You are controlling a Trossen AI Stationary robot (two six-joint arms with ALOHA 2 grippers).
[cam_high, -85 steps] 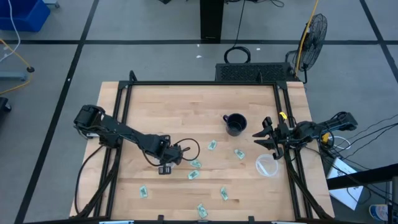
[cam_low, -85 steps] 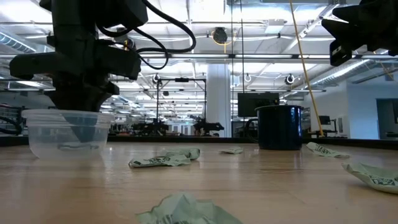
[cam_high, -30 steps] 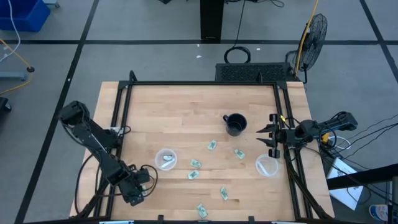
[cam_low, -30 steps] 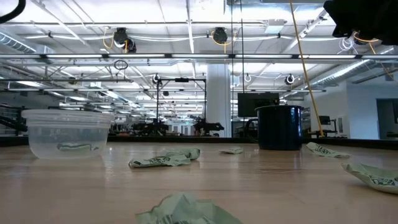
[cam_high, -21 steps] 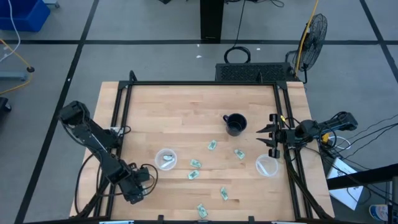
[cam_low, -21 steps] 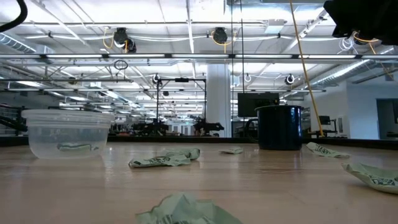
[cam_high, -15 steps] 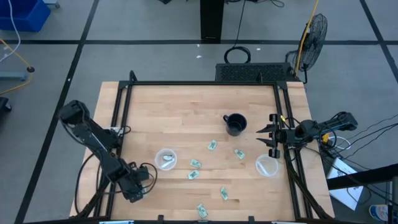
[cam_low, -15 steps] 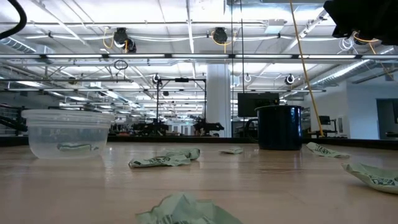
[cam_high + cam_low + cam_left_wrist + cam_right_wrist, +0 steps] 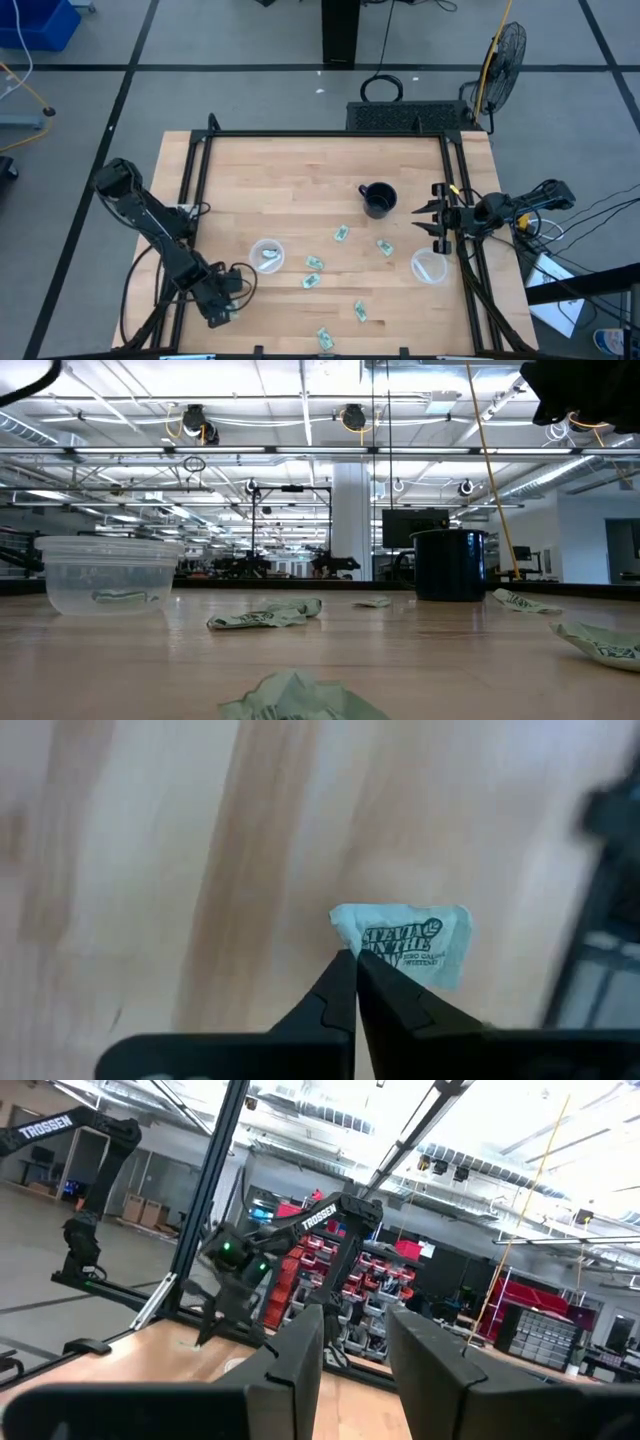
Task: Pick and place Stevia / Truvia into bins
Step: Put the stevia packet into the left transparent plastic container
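My left gripper (image 9: 224,306) hovers by the table's near-left corner, shut at one pale green and white Stevia sachet (image 9: 408,945). Several more sachets lie flat on the wood, among them one sachet (image 9: 342,233), another sachet (image 9: 315,263) and a third sachet (image 9: 360,311). The left clear bin (image 9: 266,256) holds one sachet (image 9: 125,597). The right clear bin (image 9: 429,266) stands near the right edge. My right gripper (image 9: 430,218) waits open above the right edge, between the mug and that bin. My left gripper comes from above, and its shut fingertips (image 9: 340,970) meet at the sachet's near edge (image 9: 368,945), close to one corner. The rest of the sachet spreads out flat beyond the tips. Whether it is raised off the wood cannot be told.
A black handled mug (image 9: 378,200) stands right of centre. Black frame rails (image 9: 190,190) run along the table's left, far and right sides. The far quarter of the tabletop (image 9: 300,170) is bare wood.
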